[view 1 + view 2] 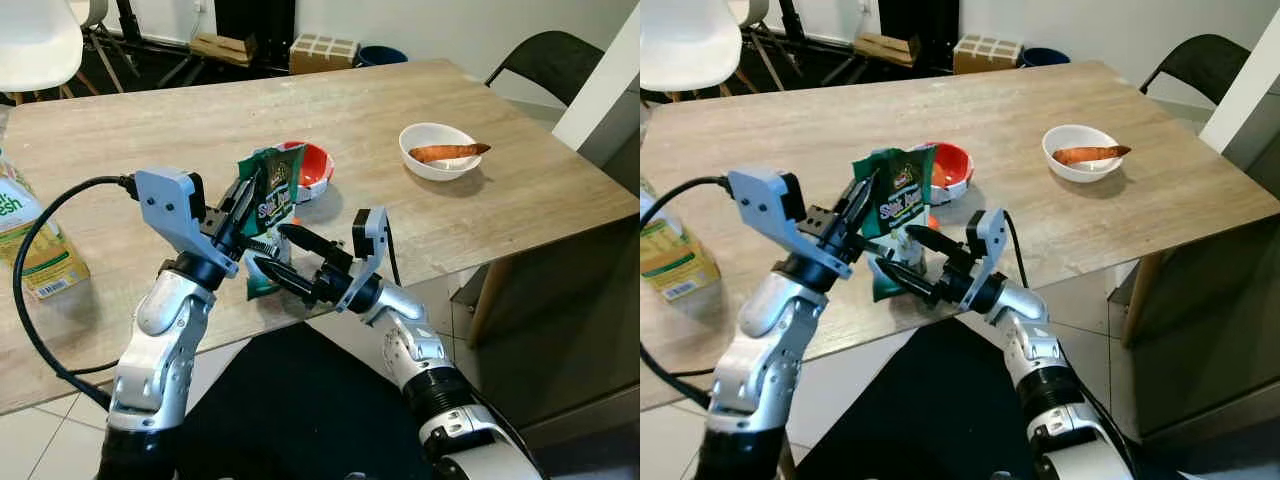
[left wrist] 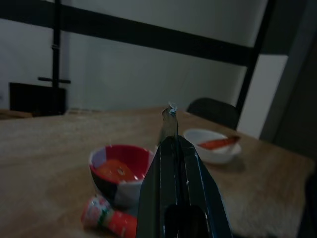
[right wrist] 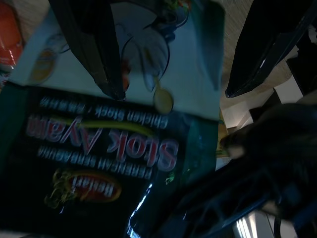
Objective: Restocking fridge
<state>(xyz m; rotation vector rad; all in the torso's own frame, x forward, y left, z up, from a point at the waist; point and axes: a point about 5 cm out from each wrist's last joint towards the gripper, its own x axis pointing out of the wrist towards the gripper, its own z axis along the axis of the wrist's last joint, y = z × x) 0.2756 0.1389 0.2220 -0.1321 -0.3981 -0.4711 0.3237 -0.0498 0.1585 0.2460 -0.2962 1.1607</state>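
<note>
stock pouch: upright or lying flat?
Upright. The left gripper pinches the pouch by its edge above the table; the open right gripper sits at its lower half.

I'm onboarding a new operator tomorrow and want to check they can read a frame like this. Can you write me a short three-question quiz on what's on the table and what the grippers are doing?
1. True or false: the green stock pouch lies flat on the wooden table.
2. Which gripper pinches the pouch's upper edge? A) the left gripper B) the right gripper C) both
3. Fill in: the white bowl near the table's right side holds an orange ____.

Key:
1. False: it is held upright above the table's near edge.
2. A; the right gripper's fingers are spread open in front of the pouch's lower part.
3. Sweet potato, as far as it can be told.
</note>
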